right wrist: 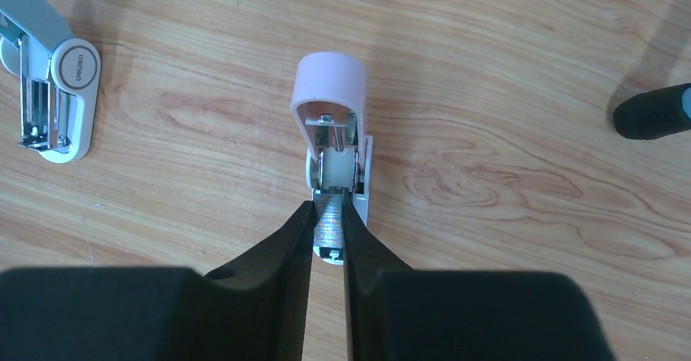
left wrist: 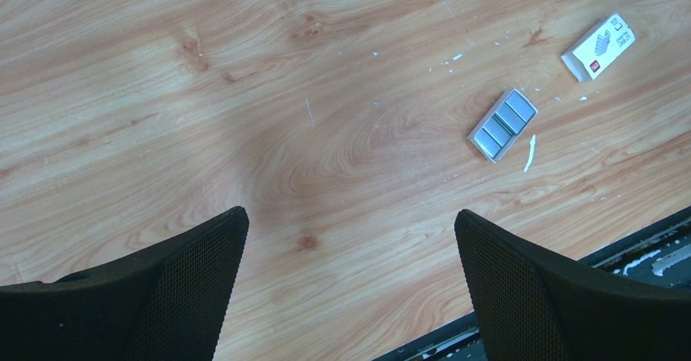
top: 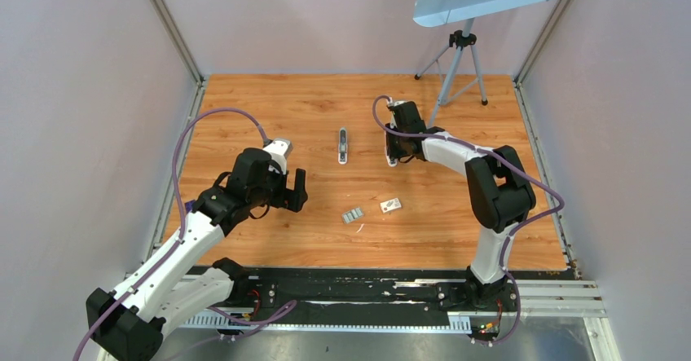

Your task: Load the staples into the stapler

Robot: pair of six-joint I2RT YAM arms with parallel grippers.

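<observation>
The staples (left wrist: 503, 125) lie flat on the wooden table (top: 244, 108) as a small grey rectangle of joined strips. They are near the front edge, between the two arms. Nothing touches them. One stapler (right wrist: 50, 92), pale blue-grey and white, lies farther back near the table's middle and well apart from the staples. In the right wrist view its blue top seems swung away from the silvery metal channel, so the channel looks exposed.

The right gripper (right wrist: 328, 214) is at a second, pink stapler. Its jaws are pressed together on a silvery staple strip at the near end of the pink stapler (right wrist: 330, 100) resting on the table. The left gripper (left wrist: 350, 222) hovers over bare wood with its jaws wide apart and nothing between them. The staples sit ahead and to its right, with a small white box (left wrist: 599, 47) just beyond them.

Loading appears under way, and the likely step is seating the strip in the pink stapler. To do it well, the jaws should keep the strip in line with the channel. They should then settle it low in the channel. The grip should be gentle, because the strip may split or skid. The white box is best left alone.
</observation>
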